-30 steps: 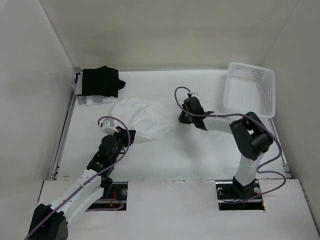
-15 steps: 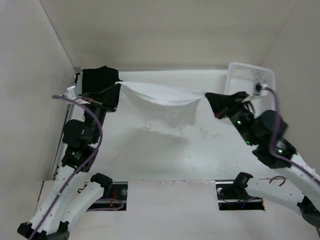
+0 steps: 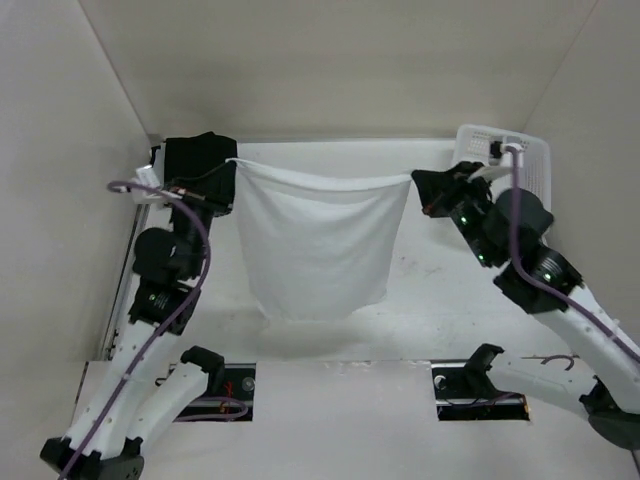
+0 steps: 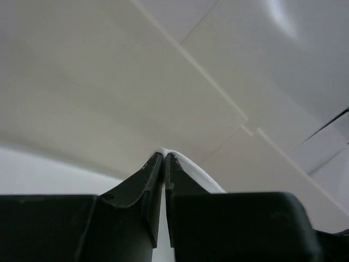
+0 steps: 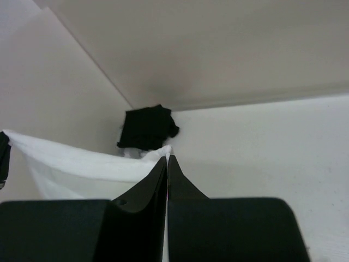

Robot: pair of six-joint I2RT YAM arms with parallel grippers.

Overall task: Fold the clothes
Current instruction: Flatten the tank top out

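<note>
- Top external view: the white garment [image 3: 318, 245] hangs like a flat sheet between my two arms, above the middle of the table [image 3: 440, 290]. Its top edge runs from one gripper to the other with only a slight sag.
- The left gripper [image 3: 229, 166] is pressed together on the top-left corner. In the left wrist view the jaws meet with just a sliver of white cloth between them.
- The right gripper [image 3: 417, 183] pinches the top-right corner. In the right wrist view the fabric runs off to the left from its closed tips.
- The lower hem hangs towards the near edge of the table. I cannot tell whether it touches the surface.
- The black folded garments [image 5: 147, 126] sit in the far-left corner, just behind the left gripper. The white lattice basket [image 3: 500, 133] is far right, behind the right arm.
- I judge the step in hand to be spreading the garment so I can lay it flat for the first fold.
- To do it well, I would lower both arms together and hold their spacing so the top edge stays taut and level.
- I would let the hem land first, then carry the top edge away from it so the panel settles without creases.
- Both pinches look thin, so I would not pull the corners further apart, as a corner could slip out.
- I would set it down mid-table, away from the black pile and the basket.
</note>
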